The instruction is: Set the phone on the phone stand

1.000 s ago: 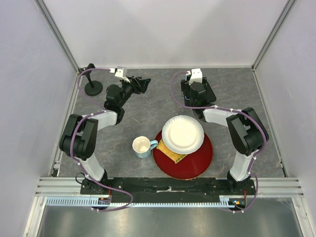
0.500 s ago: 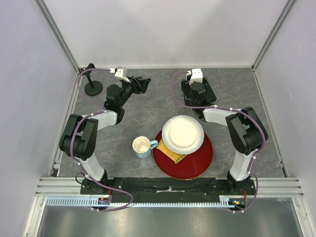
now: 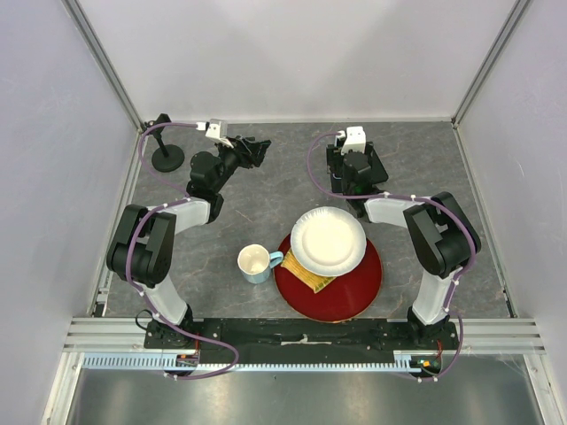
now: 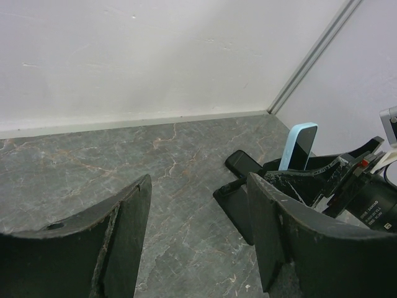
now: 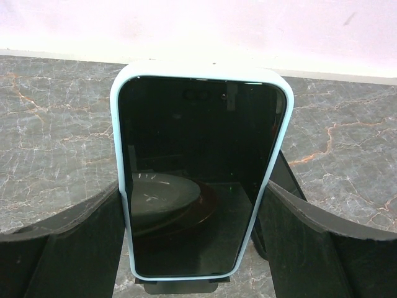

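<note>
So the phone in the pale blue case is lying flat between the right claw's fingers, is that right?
Not lying flat: the phone in the pale blue case stands upright between the fingers of the right gripper. The right wrist view shows it.

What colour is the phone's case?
Light blue, rimming the phone; clearest in the right wrist view.

I'm seeing a white paper plate (image 3: 328, 241) on top of a round red tray (image 3: 354, 290), something yellow (image 3: 312, 281) sandwiched between them, and a light-blue mug (image 3: 255, 263) just left.
</note>
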Tool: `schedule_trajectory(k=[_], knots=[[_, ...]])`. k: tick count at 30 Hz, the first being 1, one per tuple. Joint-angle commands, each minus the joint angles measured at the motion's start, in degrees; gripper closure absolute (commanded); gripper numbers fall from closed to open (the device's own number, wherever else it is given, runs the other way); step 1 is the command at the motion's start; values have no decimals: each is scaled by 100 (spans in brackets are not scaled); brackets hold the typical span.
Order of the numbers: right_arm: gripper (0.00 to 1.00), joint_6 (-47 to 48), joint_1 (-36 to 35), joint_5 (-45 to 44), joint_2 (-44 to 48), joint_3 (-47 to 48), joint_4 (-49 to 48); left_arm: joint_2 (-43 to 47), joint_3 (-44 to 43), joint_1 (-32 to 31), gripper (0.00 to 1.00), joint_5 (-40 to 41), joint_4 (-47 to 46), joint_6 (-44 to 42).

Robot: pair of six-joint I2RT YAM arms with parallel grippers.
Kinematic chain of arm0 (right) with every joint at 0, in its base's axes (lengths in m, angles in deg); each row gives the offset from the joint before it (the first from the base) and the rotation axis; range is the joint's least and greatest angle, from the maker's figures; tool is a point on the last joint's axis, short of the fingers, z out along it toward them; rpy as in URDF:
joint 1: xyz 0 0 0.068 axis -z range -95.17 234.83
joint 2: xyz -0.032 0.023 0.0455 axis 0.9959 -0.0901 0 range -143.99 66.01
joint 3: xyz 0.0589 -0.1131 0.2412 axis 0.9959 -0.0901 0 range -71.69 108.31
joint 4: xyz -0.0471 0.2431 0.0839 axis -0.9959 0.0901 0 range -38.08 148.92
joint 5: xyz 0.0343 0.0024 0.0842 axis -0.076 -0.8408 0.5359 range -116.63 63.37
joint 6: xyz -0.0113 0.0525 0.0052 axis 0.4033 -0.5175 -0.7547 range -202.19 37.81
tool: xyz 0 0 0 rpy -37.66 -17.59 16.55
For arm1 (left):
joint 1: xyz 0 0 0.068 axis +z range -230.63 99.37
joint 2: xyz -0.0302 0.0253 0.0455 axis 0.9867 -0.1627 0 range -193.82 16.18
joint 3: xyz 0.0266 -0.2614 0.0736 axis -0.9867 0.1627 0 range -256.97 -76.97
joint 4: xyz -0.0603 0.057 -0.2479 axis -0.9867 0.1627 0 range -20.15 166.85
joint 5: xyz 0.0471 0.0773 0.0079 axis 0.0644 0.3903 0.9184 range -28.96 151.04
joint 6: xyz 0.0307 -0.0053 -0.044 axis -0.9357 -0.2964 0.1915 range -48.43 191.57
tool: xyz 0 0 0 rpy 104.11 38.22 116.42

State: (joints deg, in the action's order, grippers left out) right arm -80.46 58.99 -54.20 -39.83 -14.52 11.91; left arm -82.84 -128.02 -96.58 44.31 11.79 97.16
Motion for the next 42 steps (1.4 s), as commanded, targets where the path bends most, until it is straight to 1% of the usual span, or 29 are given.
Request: schedule_trajectory(k=[1,4,5,7,10,11,13,14,17,19,20,23,29,30,31,35,37,39,40,42], knots=[[70,-33,1,-126,134,-39,-403,-12,-160,-23,31,-76,-346,105],[60,-51,-8,-108,108,-4,-297,-12,-151,-23,31,-50,-329,105],[55,-42,1,-82,108,5,-280,-29,-160,-23,31,-50,-328,105],[53,-42,1,-47,125,5,-227,-21,-160,-23,31,-50,-320,105],[47,-33,-8,-38,152,-4,-192,-21,-151,-23,31,-50,-311,87],[40,-24,-17,-46,152,-4,-191,-21,-160,-23,31,-41,-311,78],[31,-16,-26,-46,152,5,-174,-21,-160,-23,31,-41,-302,70],[25,-16,-26,-29,143,14,-165,-12,-160,-23,31,-32,-302,70],[16,2,-35,-20,160,31,-121,-21,-169,-23,31,-41,-302,78],[11,-7,-35,-55,169,49,-69,-29,-169,-23,31,-41,-302,87],[7,2,-35,-73,178,40,-68,-38,-169,-23,31,-41,-302,87],[2,11,-43,-117,204,58,-34,-21,-169,-23,31,-41,-302,78],[2,2,-52,-82,275,75,28,-12,-169,-23,31,-41,-293,78],[4,-7,-43,-73,275,84,28,-20,-169,-23,31,-41,-293,87],[8,-15,-52,-64,266,75,20,-38,-169,-23,31,-49,-293,78],[7,28,-35,-20,266,49,-33,-12,-169,-23,31,-50,-285,87],[9,28,-17,-11,257,67,19,-12,-169,-23,31,-50,-285,78],[16,46,-26,50,248,75,28,-12,-169,-14,31,-41,-276,78],[23,63,-17,76,248,75,28,-20,-169,-14,31,-58,-276,78],[30,72,-17,146,274,49,2,-3,-169,-23,31,-49,-276,78]])
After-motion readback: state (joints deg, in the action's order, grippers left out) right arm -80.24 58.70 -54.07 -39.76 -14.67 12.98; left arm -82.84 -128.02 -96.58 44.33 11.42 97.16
